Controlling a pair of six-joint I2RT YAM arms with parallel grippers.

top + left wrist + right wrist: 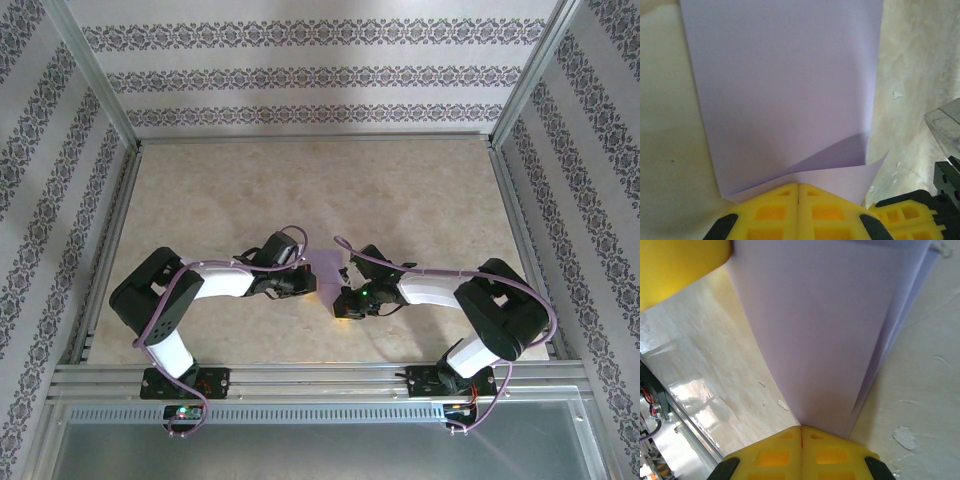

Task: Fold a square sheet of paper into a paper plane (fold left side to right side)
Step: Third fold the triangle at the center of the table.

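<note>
The paper (328, 268) (folded double, its top layer lifting at one corner) lies near the table's (300, 190) middle. The left gripper (798, 189) and right gripper (801, 430) each clamp its edge.

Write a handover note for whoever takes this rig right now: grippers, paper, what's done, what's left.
Left gripper: shut, tips on the near edge of the square sheet of paper; pinch or press, can't tell.
Right gripper: shut, tips at the same sheet's edge, close beside the left.
Paper: middle of the table, between both grippers, doubled over; one top-layer corner lifts.
Done: side-to-side fold laid over.
Left: flatten the crease, then all the plane folds; no dart shape yet.
</note>
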